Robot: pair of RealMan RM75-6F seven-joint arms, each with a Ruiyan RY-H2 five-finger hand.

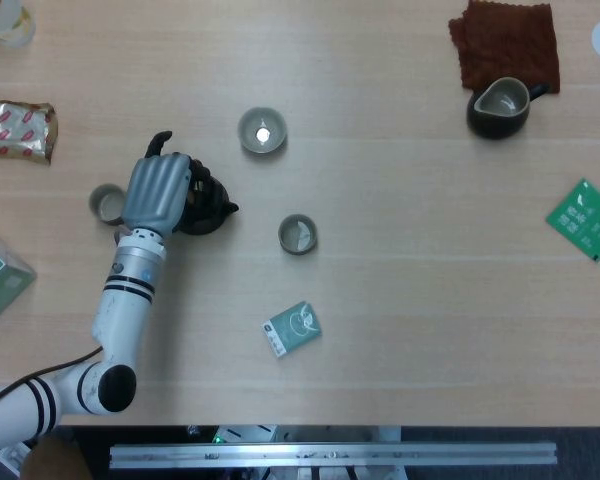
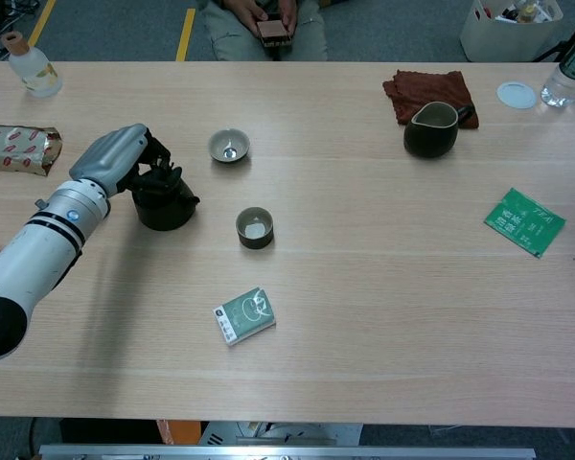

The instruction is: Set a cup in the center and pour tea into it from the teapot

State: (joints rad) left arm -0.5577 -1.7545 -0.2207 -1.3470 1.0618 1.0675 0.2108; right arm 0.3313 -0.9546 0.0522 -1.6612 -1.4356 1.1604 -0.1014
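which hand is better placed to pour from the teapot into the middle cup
Left. The left hand already rests over the black teapot, whose spout faces the cup nearby. The right hand is in neither view.

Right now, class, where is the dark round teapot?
In the head view the dark round teapot sits left of centre, under the left hand, between two small cups.

1. The left hand (image 2: 123, 153) rests over the dark teapot (image 2: 165, 202), fingers curled on it.
2. A cup (image 2: 255, 228) stands near the tabletop (image 2: 383, 287) center.
3. A shallow bowl (image 2: 229, 146) sits beyond it.
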